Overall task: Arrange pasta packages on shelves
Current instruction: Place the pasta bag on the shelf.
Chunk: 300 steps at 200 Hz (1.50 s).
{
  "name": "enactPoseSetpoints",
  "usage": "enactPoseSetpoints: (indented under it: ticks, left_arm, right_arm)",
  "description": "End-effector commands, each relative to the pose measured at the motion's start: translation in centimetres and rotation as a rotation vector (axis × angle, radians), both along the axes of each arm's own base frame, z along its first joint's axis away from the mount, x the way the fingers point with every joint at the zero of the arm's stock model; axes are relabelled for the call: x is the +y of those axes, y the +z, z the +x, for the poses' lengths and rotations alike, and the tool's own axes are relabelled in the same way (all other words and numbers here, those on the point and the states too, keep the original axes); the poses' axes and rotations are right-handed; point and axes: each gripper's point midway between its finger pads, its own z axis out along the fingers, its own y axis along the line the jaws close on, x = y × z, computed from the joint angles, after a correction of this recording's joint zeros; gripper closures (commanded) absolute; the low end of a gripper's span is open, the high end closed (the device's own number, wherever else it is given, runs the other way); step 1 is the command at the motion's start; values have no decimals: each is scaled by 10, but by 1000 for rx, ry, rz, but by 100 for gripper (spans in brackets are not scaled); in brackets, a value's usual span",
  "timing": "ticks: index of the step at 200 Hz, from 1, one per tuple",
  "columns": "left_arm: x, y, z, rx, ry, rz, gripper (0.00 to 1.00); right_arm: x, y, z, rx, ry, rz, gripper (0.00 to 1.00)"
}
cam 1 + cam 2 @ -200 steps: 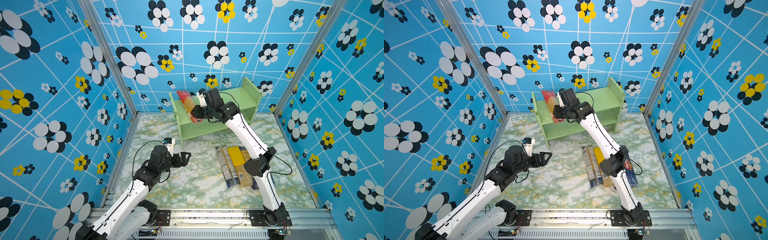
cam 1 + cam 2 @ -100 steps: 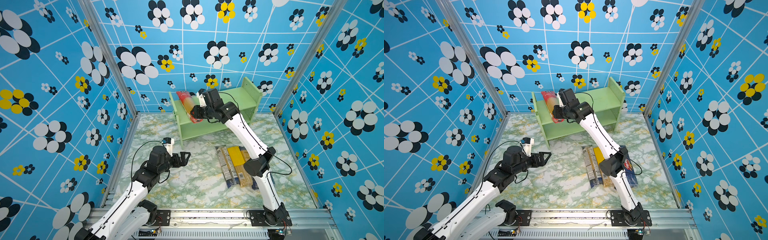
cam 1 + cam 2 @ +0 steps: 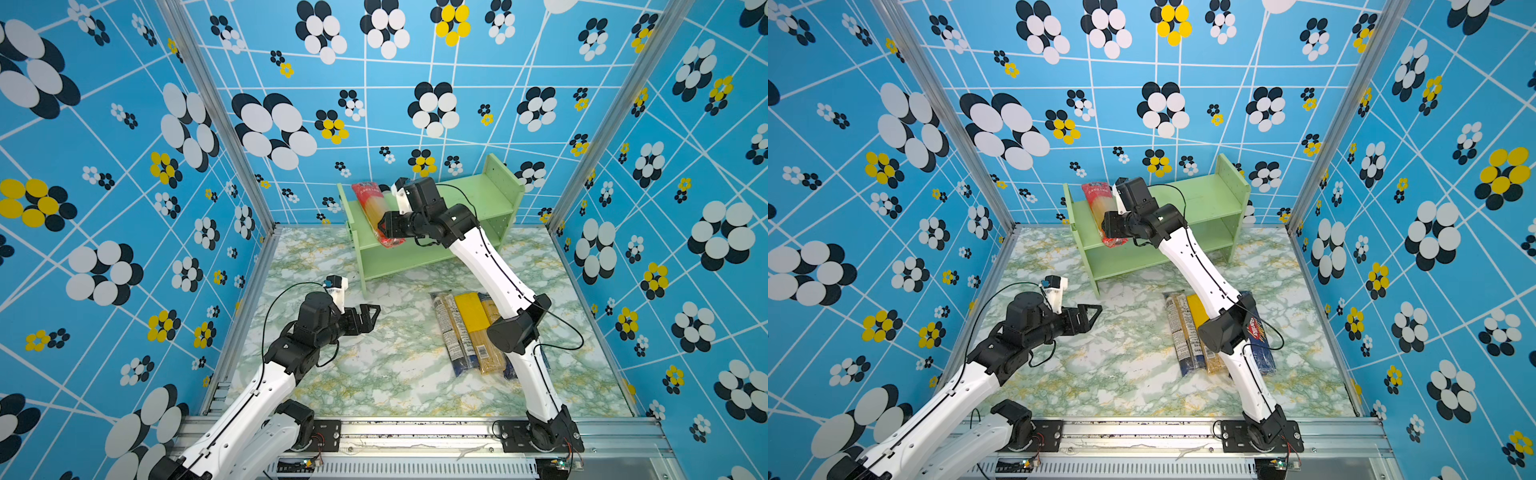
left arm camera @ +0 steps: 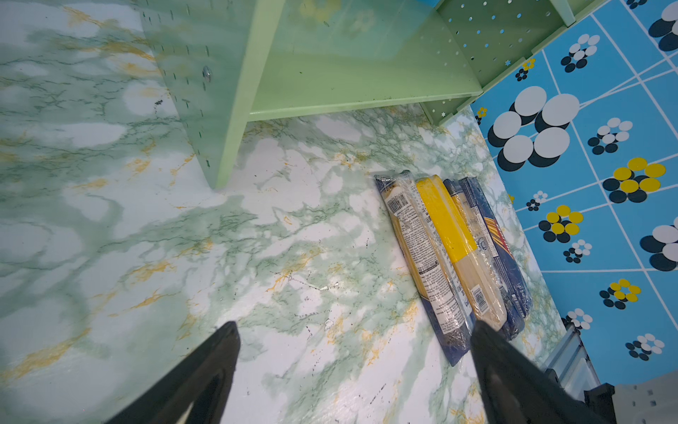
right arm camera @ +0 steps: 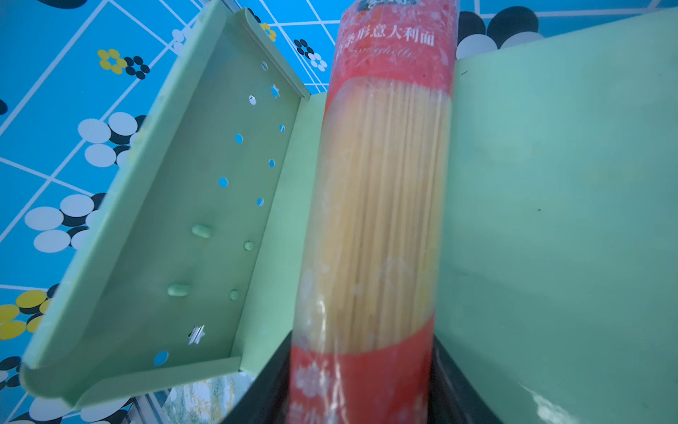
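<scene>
The pale green shelves stand at the back of the marble floor. A red pasta package lies front to back on the top tier, close to one side panel. Its red near end sticks out over the front edge. My right gripper is at that end, open, with a jaw close on each side. Four more packs lie side by side on the floor: clear with white label, yellow, brownish and dark blue. My left gripper hovers open and empty.
The shelves' lower tier holds nothing. My right arm's elbow hangs over the floor packs and hides part of them in both top views. Patterned blue walls close in three sides, and a metal rail runs along the front.
My right gripper's jaws have come apart around the red pack's near end. The pack stays on the top tier. Both arms have hardly moved.
</scene>
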Motion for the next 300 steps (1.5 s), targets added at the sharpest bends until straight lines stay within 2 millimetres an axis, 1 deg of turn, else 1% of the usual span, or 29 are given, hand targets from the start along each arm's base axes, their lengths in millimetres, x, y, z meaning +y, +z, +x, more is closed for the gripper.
enactPoseSetpoints:
  ticks: [1,20,90,126,152,154,156,178,196,231,260,300]
  left_arm:
    - [5,6,-3,-9,11,0,1]
    - [6,8,-4,-16,12,9,1]
    - [4,9,-4,-17,9,-21,1]
    - [4,9,-5,-10,13,-30,1]
    - [4,10,-6,-12,17,-34,1]
    - [5,10,-6,-13,18,-34,1]
    - [5,11,-6,-13,18,-34,1]
    - [5,10,-6,-11,21,-35,1]
    - [4,8,-5,-7,21,-45,1]
    - [1,6,-5,-3,21,-78,1]
    - [0,4,-5,5,23,-87,1]
    - [-3,-1,-7,17,13,-99,1]
  right_arm:
    - [0,19,-9,-50,37,3,46]
    - [-1,23,-14,-54,57,-6,44]
    - [-18,37,-20,-91,59,-50,41]
    - [-27,44,-25,-101,65,-68,37]
    - [-31,39,-28,-93,71,-99,36]
    - [-35,51,-33,-111,70,-88,36]
    - [-37,53,-34,-115,70,-88,36]
    - [-44,57,-41,-119,77,-112,36]
    - [-50,57,-47,-113,84,-135,35]
    - [-57,58,-58,-98,101,-157,31]
    - [-66,57,-67,-84,95,-171,31]
    - [-86,42,-78,-66,57,-219,30]
